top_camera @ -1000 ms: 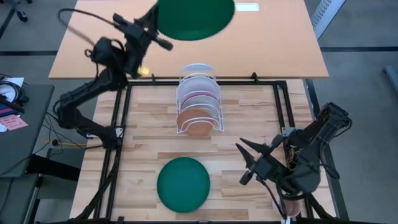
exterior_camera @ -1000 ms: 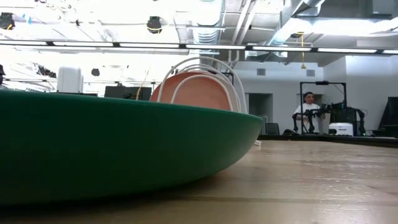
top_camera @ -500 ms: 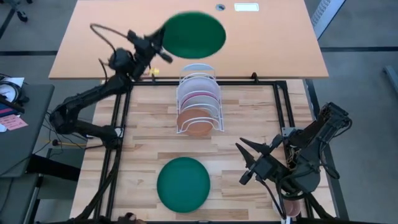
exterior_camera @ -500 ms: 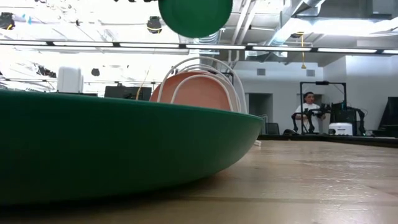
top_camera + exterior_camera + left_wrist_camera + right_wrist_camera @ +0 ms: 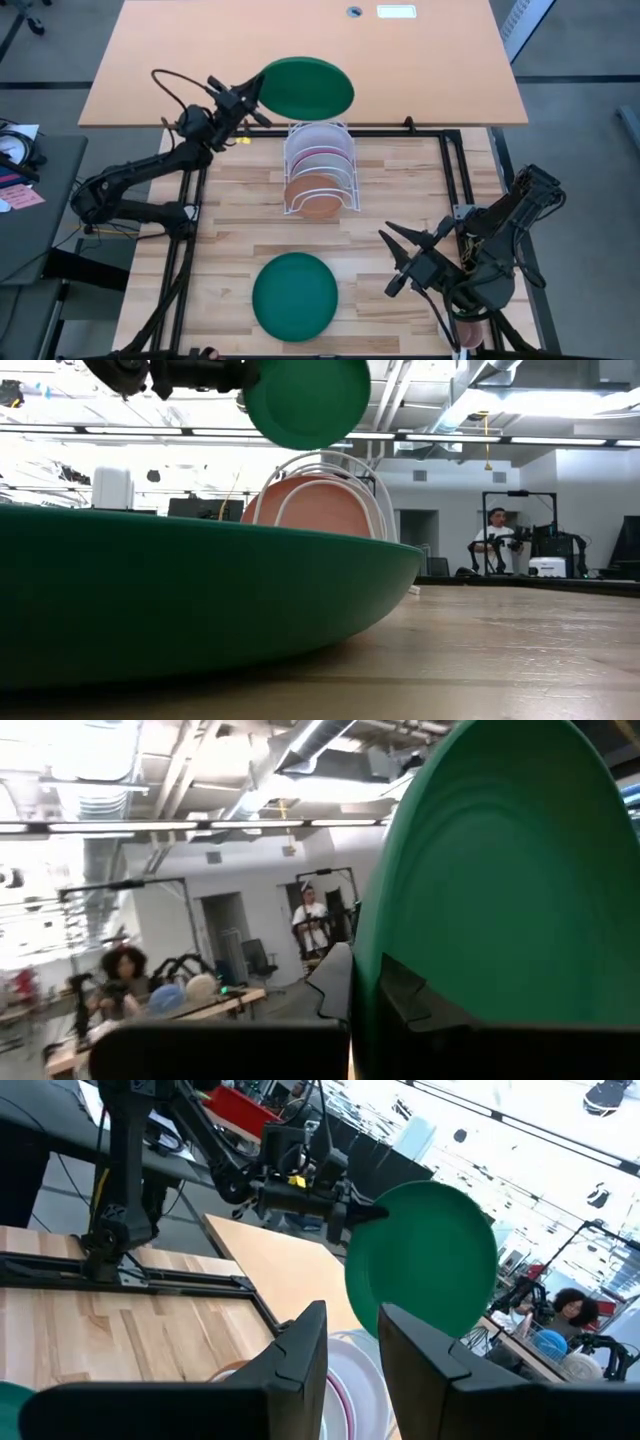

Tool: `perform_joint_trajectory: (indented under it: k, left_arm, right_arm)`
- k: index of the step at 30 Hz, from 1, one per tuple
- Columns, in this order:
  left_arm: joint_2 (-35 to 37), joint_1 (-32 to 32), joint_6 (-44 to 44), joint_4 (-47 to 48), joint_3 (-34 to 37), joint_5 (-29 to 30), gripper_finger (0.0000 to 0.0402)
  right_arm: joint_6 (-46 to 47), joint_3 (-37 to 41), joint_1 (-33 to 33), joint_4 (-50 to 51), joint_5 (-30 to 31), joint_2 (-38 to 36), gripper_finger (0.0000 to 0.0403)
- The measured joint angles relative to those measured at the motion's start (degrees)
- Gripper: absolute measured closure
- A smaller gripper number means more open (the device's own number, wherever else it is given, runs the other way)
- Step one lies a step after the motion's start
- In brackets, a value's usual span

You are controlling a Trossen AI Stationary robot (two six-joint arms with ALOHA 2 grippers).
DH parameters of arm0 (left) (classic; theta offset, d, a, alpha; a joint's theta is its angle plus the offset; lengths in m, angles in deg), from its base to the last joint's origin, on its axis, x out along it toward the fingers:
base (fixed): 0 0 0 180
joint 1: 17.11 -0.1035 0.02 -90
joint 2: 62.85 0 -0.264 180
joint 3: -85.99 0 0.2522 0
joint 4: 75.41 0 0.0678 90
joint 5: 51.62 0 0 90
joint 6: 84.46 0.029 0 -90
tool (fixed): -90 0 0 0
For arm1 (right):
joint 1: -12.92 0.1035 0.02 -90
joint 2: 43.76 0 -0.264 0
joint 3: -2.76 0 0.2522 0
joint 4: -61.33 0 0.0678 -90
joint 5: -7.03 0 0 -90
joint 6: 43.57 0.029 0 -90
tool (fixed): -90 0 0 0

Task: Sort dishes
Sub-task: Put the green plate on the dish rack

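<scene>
My left gripper [image 5: 252, 98] pinches a dark green plate [image 5: 305, 87] by its rim, upper center of high view, above the wire rack [image 5: 319, 170], prob to slot it. Right gripper [image 5: 402, 262], lower right, jaws apart, empty, waiting.

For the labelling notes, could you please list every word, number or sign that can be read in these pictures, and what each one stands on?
No text can be read in any view.
White label on the far tan tabletop: too small to read.
Pink paper on the side desk: any writing is too small to read.
Green plates, rack: no markings visible.
</scene>
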Motion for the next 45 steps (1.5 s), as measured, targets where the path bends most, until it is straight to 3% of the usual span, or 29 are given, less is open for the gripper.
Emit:
perform_joint_trajectory:
  k: [12, 31, 41, 45]
  left_arm:
    - [-2.87, -0.83, 0.76, -2.44, 0.31, 3.37, 0.0401]
    - [-13.26, -1.94, -3.57, -5.71, 0.16, 3.29, 0.0401]
    - [-13.72, 2.69, 4.59, -3.38, 0.31, 7.3, 0.0401]
    - [-13.75, 4.71, 7.43, -2.67, 0.31, 11.8, 0.0401]
  right_arm:
    - [0.08, 0.0, -1.33, 0.0, 0.0, 0.0, 0.0305]
    - [0.15, 0.0, -1.33, 0.04, 0.0, 0.04, 0.0305]
    - [0.0, 0.0, -1.33, 0.13, 0.0, 0.07, 0.0305]
    - [0.0, 0.0, -1.33, 0.13, 0.0, 0.07, 0.0305]
